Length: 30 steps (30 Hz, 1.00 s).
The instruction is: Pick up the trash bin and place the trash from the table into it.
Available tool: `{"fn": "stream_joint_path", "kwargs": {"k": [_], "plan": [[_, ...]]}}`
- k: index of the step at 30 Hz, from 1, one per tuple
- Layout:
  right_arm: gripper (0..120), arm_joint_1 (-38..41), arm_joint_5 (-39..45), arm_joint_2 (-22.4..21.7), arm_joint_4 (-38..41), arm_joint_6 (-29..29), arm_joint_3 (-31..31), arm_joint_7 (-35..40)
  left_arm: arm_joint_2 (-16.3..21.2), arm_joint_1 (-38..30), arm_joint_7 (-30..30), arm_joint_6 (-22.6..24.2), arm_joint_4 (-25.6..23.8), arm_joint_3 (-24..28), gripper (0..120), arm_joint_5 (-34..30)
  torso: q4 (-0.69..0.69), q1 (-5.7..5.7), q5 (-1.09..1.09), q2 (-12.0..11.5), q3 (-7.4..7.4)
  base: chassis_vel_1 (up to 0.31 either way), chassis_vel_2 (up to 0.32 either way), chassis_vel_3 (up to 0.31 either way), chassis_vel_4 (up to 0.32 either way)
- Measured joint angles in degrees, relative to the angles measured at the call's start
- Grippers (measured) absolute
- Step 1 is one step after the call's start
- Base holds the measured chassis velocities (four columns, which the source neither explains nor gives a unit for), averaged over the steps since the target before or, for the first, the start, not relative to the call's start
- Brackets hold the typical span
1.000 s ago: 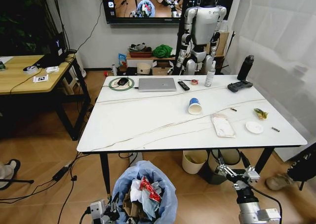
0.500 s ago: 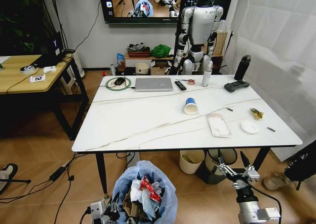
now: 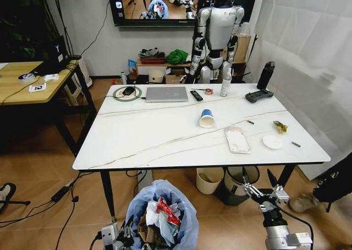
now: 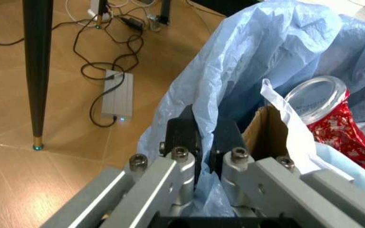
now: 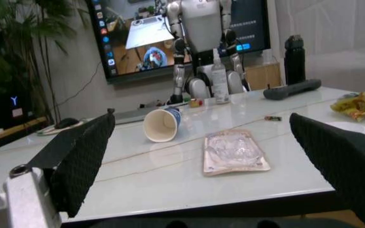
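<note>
A: From the head view, how far along is it?
B: The trash bin (image 3: 161, 217) stands in front of the table (image 3: 165, 134), already holding cardboard and a red wrapper. A paper cup (image 3: 206, 118), packet (image 3: 237, 139) and plate (image 3: 271, 142) remain on top.

A: Left wrist?
B: The left gripper (image 4: 201, 147) is pinched tight on the bin's blue bag rim.

A: Right wrist?
B: The right gripper (image 5: 201, 156) is spread wide, empty, facing the cup and packet.
</note>
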Motion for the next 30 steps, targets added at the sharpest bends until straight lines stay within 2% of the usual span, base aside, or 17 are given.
{"fn": "stream_joint_path", "kwargs": {"k": [30], "plan": [[100,0.1,-0.5,0.0,0.0,0.4,0.1,-0.4,0.0,0.0,0.1,-0.1,0.1,0.1,0,0.0,0.0,0.0,0.0,0.0,0.0,-0.014,-0.015,0.019,0.019]]}}
